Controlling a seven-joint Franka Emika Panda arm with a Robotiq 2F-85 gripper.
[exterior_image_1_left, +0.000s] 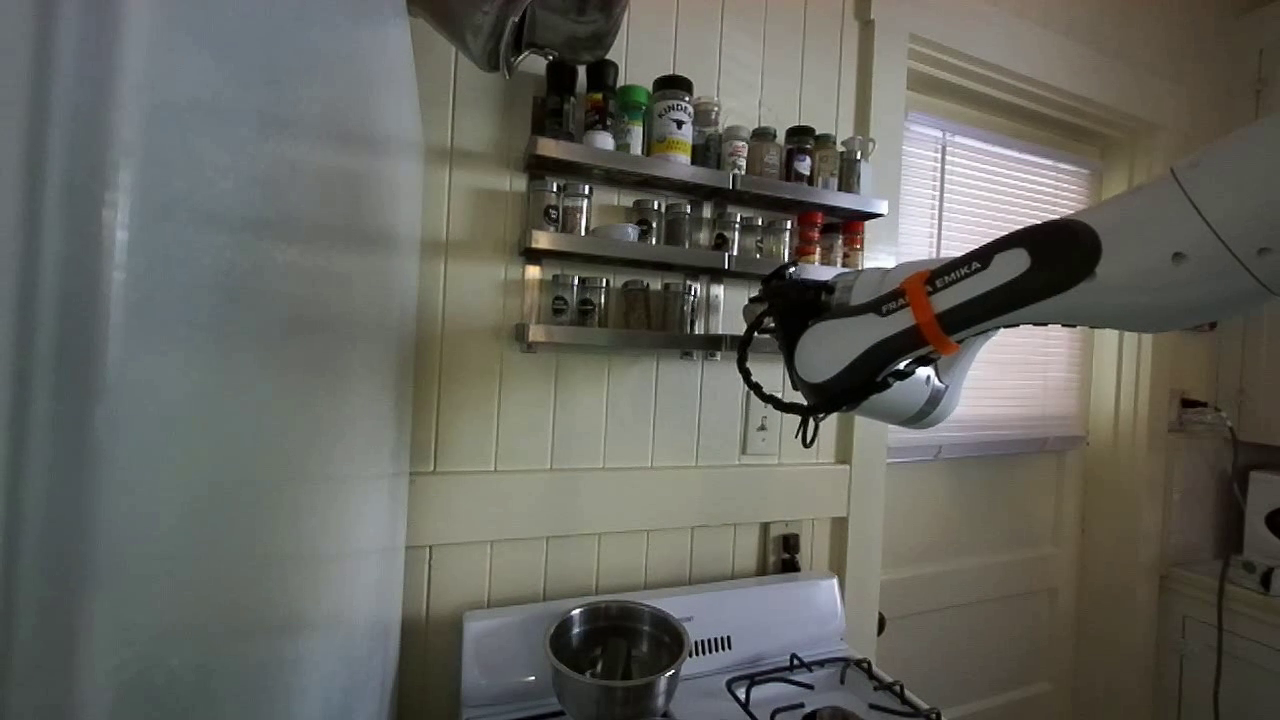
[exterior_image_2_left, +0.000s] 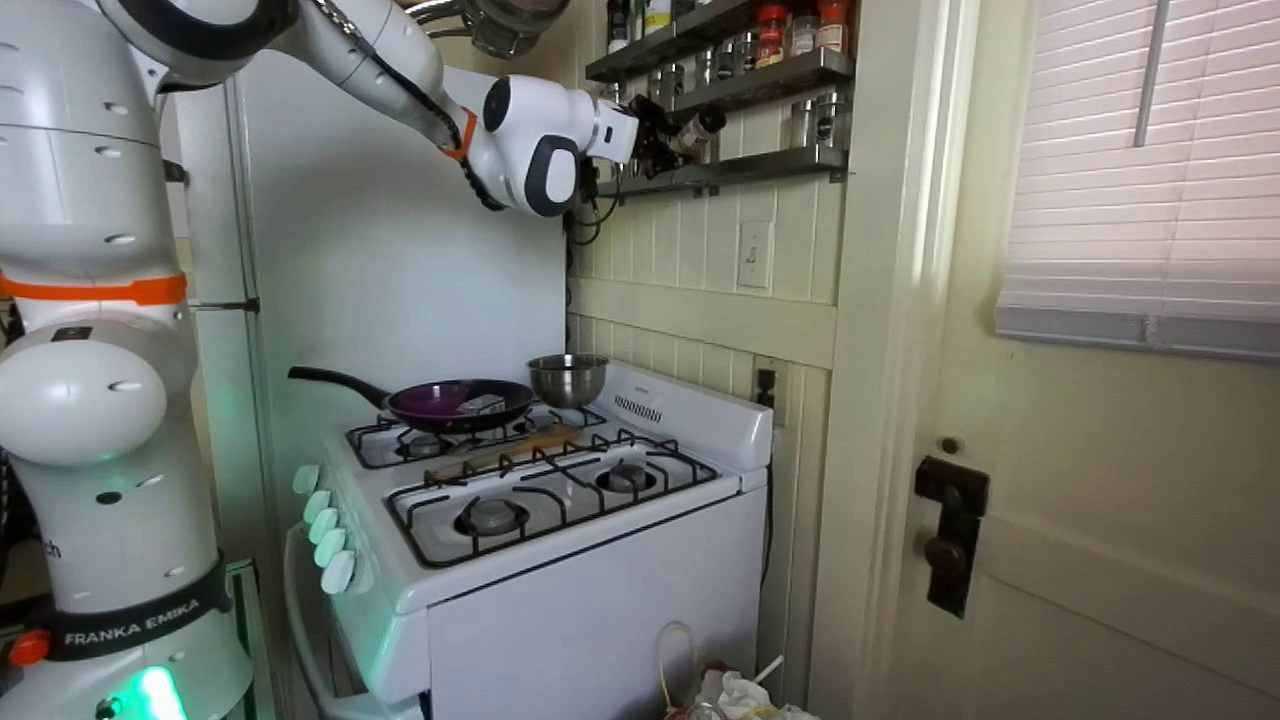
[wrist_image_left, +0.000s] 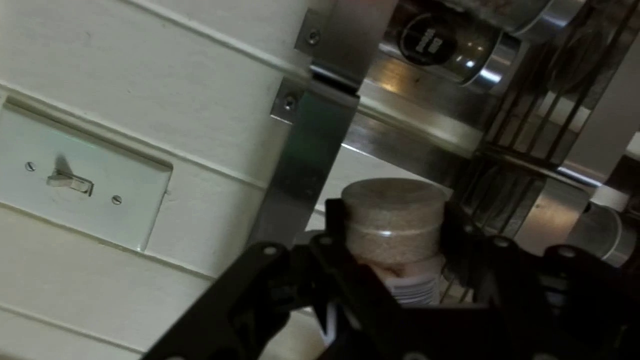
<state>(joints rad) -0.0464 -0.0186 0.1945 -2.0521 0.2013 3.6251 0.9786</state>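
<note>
- A black gripper (wrist_image_left: 392, 225) is clamped around the sides of a spice jar (wrist_image_left: 392, 247), seen up close in the wrist view
- The jar is held at a tilt by the metal shelves (exterior_image_1_left: 625, 338), its dark end angled up and away from the gripper in an exterior view; whether it touches a shelf cannot be told
- A white robot arm (exterior_image_1_left: 1150, 260), banded in orange, extends toward the shelves in both exterior views
- Metal-lidded glass jars (exterior_image_1_left: 592, 300) line the lowest shelf, below bottles (exterior_image_1_left: 671, 130) crowding the top tier
- A light switch (wrist_image_left: 75, 182) sits on the paneled wall (exterior_image_1_left: 550, 420) beneath
- A metal bowl (exterior_image_2_left: 568, 388) and a black frying pan (exterior_image_2_left: 462, 424) share a white stove (exterior_image_2_left: 600, 590), near each other
</note>
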